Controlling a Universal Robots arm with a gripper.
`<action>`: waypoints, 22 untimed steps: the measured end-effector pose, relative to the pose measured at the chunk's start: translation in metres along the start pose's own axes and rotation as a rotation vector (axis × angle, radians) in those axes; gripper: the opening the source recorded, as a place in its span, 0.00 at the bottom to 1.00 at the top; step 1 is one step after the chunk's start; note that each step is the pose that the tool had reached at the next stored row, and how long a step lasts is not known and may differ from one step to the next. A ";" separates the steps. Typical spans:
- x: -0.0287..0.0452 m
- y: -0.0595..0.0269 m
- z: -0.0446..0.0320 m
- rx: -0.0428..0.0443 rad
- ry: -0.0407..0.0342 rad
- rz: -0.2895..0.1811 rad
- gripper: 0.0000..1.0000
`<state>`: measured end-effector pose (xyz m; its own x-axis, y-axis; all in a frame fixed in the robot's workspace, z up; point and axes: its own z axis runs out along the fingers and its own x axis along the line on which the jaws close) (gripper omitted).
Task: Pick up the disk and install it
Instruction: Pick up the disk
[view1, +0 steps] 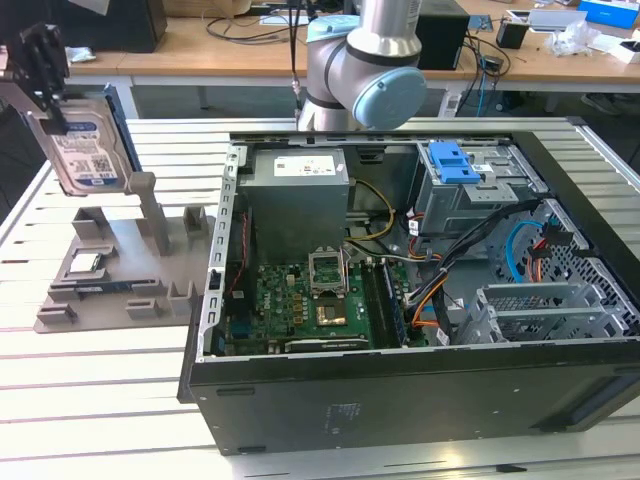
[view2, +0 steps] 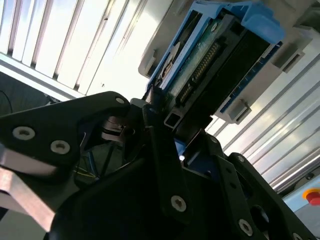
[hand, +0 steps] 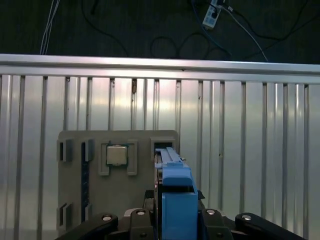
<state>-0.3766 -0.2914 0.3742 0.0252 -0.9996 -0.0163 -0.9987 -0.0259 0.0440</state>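
The disk (view1: 85, 145), a silver hard drive with a white and blue label and blue side rails, stands tilted on edge above the grey fixture (view1: 130, 265) at the exterior view's left. My black gripper (view1: 42, 55) is at its upper end, shut on it. In the second wrist view the disk (view2: 210, 60) shows its connector end and blue rails, with the gripper (view2: 160, 107) clamped on its near end. Seen edge-on in the first wrist view, the disk (hand: 176, 190) sits between the jaws of the gripper (hand: 175, 220), over the fixture (hand: 75, 200).
The open computer case (view1: 560, 390) lies at the exterior view's right, with a drive bay and blue latch (view1: 450, 160) at its far side. A square silver chip (hand: 116, 155) and a dark memory stick (view1: 95, 287) rest on the fixture. The arm's base (view1: 365, 70) stands behind the case.
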 end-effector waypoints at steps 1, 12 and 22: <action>-0.0001 0.0003 -0.0052 -0.0001 0.0000 0.000 0.37; -0.0013 0.0027 -0.0608 0.0000 0.0000 0.000 0.37; -0.0024 0.0052 -0.1166 -0.0001 0.0000 0.000 0.37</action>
<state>-0.3767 -0.2909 0.4909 0.0251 -0.9996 -0.0162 -0.9987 -0.0258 0.0441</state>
